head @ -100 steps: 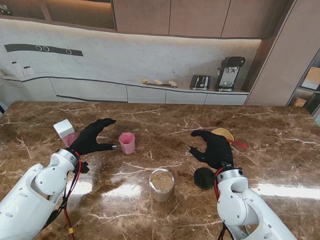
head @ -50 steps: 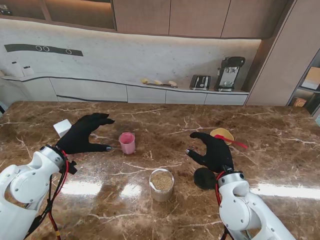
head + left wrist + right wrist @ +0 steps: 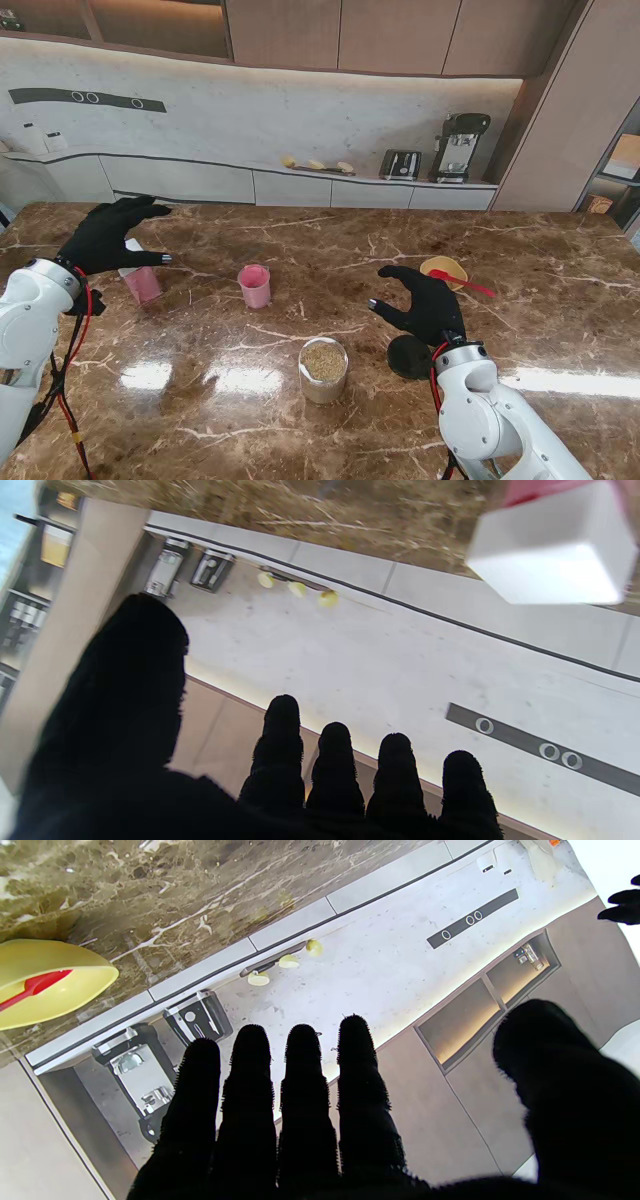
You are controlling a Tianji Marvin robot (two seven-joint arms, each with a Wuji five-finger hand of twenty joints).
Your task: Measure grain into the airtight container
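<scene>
A clear container [image 3: 324,369] holding brown grain stands uncovered near me at the table's middle. Its round black lid [image 3: 408,356] lies flat just to its right. A pink cup [image 3: 254,286] stands upright farther from me. My left hand [image 3: 105,236] hovers open, fingers spread, over a pink box [image 3: 141,284] whose white cap [image 3: 550,555] shows in the left wrist view. My right hand [image 3: 424,300] is open above the table, just beyond the black lid. A yellow bowl [image 3: 445,268] with a red spoon in it lies just past it, also seen as the yellow bowl [image 3: 50,982] from the right wrist.
The brown marble table [image 3: 300,240] stretches far back to a white counter [image 3: 300,185]. On that counter stand a toaster [image 3: 401,164] and a coffee machine [image 3: 458,147]. Shelving [image 3: 615,170] rises at the far right.
My left hand has swung left, away from the pink cup, and now sits over the pink box with the white cap. My right hand has barely shifted.
</scene>
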